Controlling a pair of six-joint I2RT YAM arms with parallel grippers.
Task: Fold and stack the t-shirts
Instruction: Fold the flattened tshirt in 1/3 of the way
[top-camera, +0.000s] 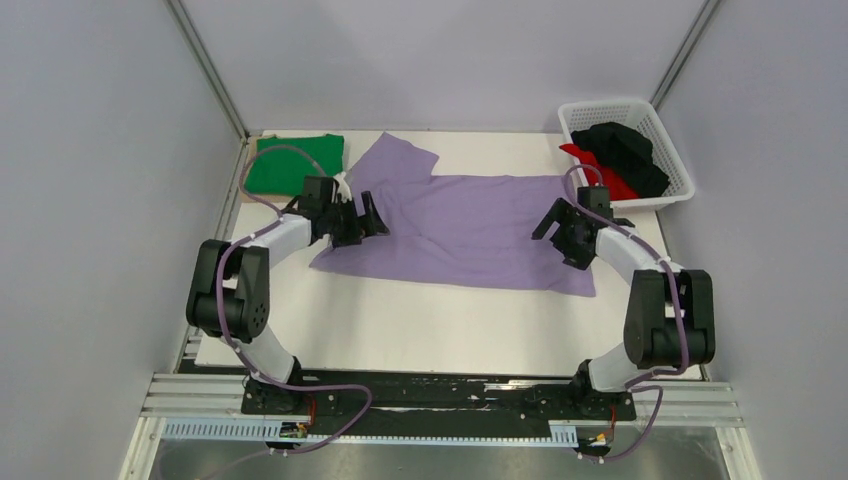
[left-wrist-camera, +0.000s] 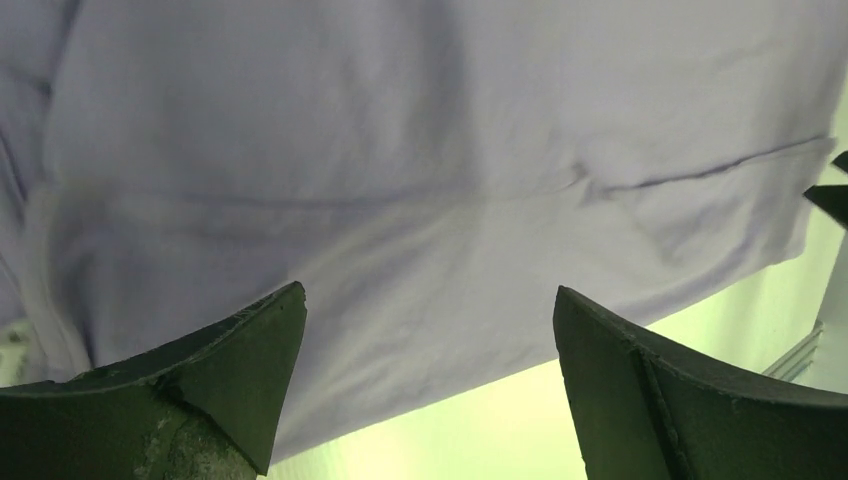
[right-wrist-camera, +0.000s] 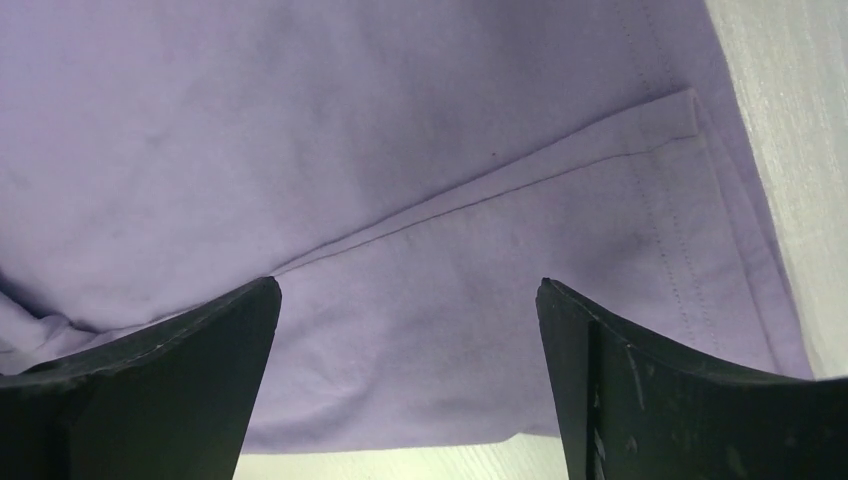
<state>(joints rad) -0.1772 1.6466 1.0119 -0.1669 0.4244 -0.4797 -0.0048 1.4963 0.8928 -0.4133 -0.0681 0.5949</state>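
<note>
lilac shirt (top-camera: 470, 230) laid out, left gripper (top-camera: 362, 222), right gripper (top-camera: 556, 236) gaping, likely empty

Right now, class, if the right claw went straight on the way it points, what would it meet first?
The lilac shirt. The open right claw points at its cloth near a stitched hem, with nothing visible between; the gap is hard to judge, but the shirt comes first.
</note>
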